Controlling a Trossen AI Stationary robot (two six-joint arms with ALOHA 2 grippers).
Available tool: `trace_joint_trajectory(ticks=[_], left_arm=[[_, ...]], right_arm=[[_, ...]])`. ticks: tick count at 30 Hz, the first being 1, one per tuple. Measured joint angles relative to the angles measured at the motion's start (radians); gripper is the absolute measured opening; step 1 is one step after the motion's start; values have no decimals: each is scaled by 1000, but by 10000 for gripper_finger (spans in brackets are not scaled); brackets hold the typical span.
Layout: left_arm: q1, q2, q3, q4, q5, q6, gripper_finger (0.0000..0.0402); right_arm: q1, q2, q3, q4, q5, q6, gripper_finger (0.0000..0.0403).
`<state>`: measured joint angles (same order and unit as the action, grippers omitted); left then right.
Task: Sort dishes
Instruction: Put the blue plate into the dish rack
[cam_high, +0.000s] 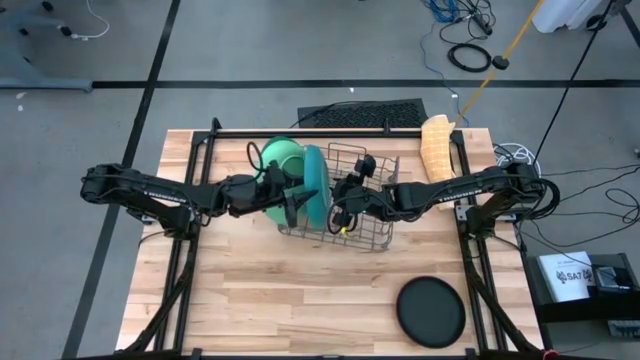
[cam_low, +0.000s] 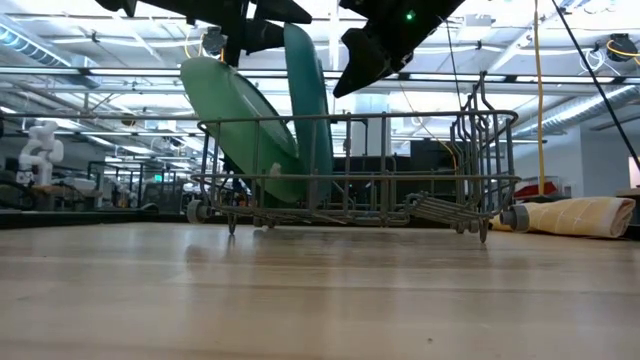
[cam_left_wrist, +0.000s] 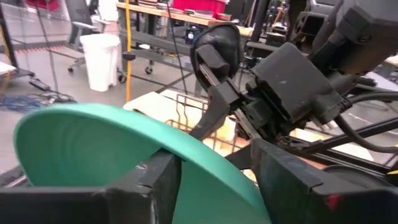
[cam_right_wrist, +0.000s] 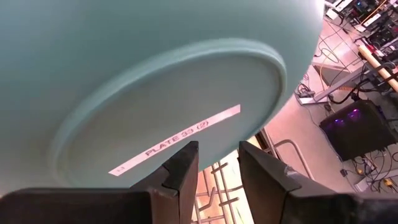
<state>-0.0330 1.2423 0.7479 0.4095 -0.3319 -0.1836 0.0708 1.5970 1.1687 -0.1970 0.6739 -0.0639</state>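
The teal-green plate (cam_high: 316, 180) stands on edge in the grey wire rack (cam_high: 365, 238), its lower rim down among the wires (cam_low: 312, 195). The light-green plate (cam_high: 280, 157) leans in the rack's left end (cam_low: 235, 120). My left gripper (cam_high: 296, 204) is at the teal plate's upper rim, closing on it. My right gripper (cam_high: 338, 208) hovers over the rack just right of the teal plate (cam_low: 345, 80), fingers a narrow gap apart and holding nothing (cam_right_wrist: 217, 168). It faces the plate's labelled underside (cam_right_wrist: 174, 143). The small plate (cam_high: 430, 310) lies black face up at the near right. My left gripper has the teal plate's upper rim (cam_left_wrist: 205, 158) between its two fingers, one finger (cam_left_wrist: 155, 186) on each side. The fingers come from the table's left, slanting down. The plate stands nearly upright, its lower rim in the rack.
A rolled beige towel (cam_high: 436, 148) lies at the far right beside the rack (cam_low: 580, 215). The rack's right end has a tall wire cutlery holder (cam_low: 482, 120). A black mat (cam_high: 360, 112) lies beyond the far edge. Bare wood lies along the near side.
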Motion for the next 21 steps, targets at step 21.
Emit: trace_joint_trajectory(ticks=[21], left_arm=[[7, 1, 0, -17, 65, -29, 124]], right_arm=[[3, -2, 0, 45, -52, 1, 109]])
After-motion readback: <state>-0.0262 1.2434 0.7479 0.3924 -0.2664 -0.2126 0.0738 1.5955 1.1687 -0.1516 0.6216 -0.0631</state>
